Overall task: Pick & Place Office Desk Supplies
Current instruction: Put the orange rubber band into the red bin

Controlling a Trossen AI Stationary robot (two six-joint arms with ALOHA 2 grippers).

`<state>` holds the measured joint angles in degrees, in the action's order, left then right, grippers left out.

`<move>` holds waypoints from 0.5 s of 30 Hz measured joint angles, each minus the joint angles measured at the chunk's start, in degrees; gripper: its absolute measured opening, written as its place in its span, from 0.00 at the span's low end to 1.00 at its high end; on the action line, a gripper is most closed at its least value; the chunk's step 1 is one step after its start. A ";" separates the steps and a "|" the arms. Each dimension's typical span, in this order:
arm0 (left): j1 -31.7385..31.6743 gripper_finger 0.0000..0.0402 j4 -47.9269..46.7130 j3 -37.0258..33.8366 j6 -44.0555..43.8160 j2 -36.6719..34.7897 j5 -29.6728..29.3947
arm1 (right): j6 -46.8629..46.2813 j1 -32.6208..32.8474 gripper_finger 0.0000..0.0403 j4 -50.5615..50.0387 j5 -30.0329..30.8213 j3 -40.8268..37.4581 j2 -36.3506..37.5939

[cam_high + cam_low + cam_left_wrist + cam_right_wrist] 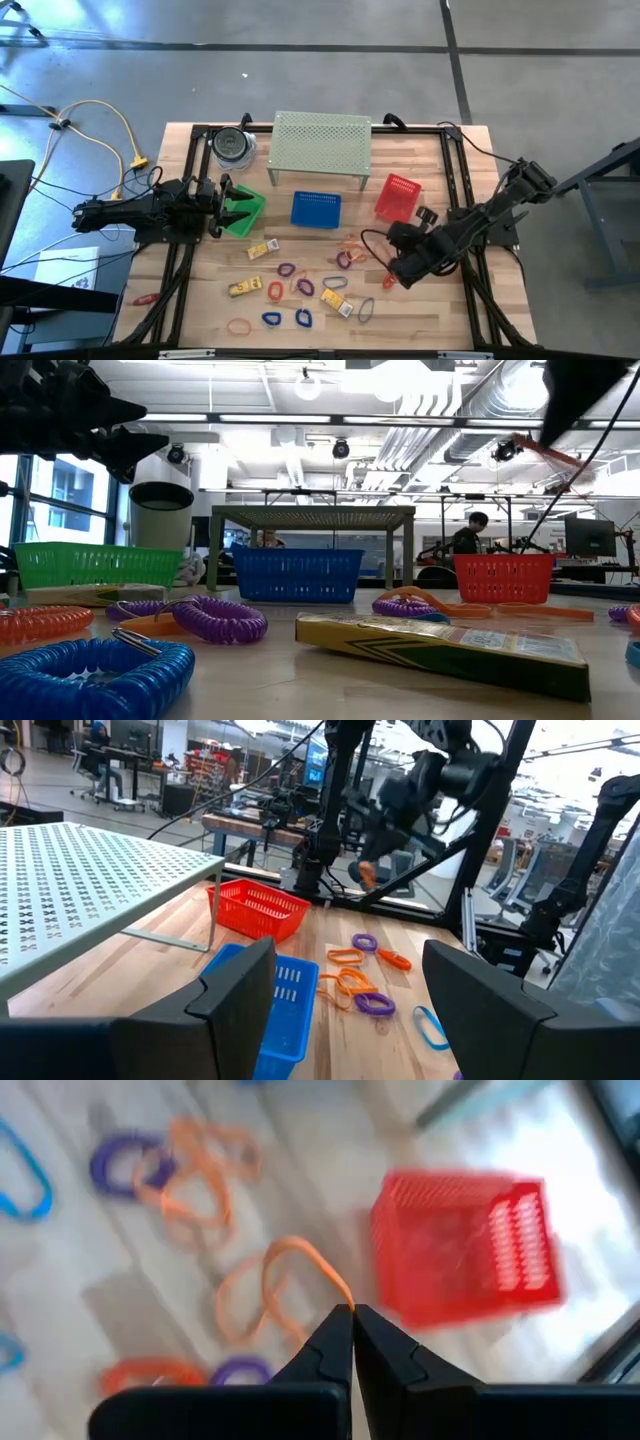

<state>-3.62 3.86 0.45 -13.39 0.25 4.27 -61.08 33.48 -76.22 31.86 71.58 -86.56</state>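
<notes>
Fingers of the right gripper point(352, 1330) are pinched together on an orange band point(275, 1285), which hangs from their tips as a twisted loop above the table point(440, 310). From above, that gripper point(392, 278) sits off the near right corner of the red basket point(398, 197), over the right edge of the scattered supplies. Nearer than the basket, purple loops point(287, 271), blue loops point(303, 318), orange bands point(240, 326) and yellow boxes point(244, 288) lie loose across the wood. More orange bands point(350, 244) and a purple loop point(343, 260) lie just left of the gripper. Left of the red basket stands a blue basket point(316, 210), and farther left a green basket point(246, 212), where the left gripper point(222, 205) hovers with its fingers point(235, 995) wide apart. Beyond the baskets, a perforated shelf point(322, 145) stands on legs, with a round container point(232, 146) to its left.
</notes>
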 joint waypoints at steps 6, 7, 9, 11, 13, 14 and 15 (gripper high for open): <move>-0.01 0.61 -0.04 0.01 0.02 0.00 -0.01 | 2.80 -3.42 0.00 -3.97 9.65 0.58 0.00; -0.02 0.61 -0.04 0.01 0.02 0.00 -0.02 | 2.69 -4.40 0.00 -5.07 10.51 0.58 0.00; -0.02 0.61 -0.04 0.00 0.02 0.00 0.00 | 2.72 -6.44 0.00 -6.48 10.65 0.58 0.02; -0.02 0.61 -0.13 0.00 0.00 0.00 -0.02 | 3.50 -8.28 0.00 -7.49 10.39 0.58 0.02; 0.00 0.61 -0.37 0.00 0.00 0.00 -0.02 | 4.65 -9.85 0.00 -8.83 10.41 0.58 0.02; 0.00 0.61 -0.53 0.01 0.00 0.00 -0.02 | 5.22 -10.59 0.00 -9.48 10.49 0.58 0.02; -0.02 0.61 -0.65 0.01 -0.01 0.00 -0.02 | 5.45 -11.31 0.00 -9.83 10.65 0.58 0.02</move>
<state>-3.64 3.21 0.46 -13.40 0.25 4.25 -55.63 22.16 -86.05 42.51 72.16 -86.54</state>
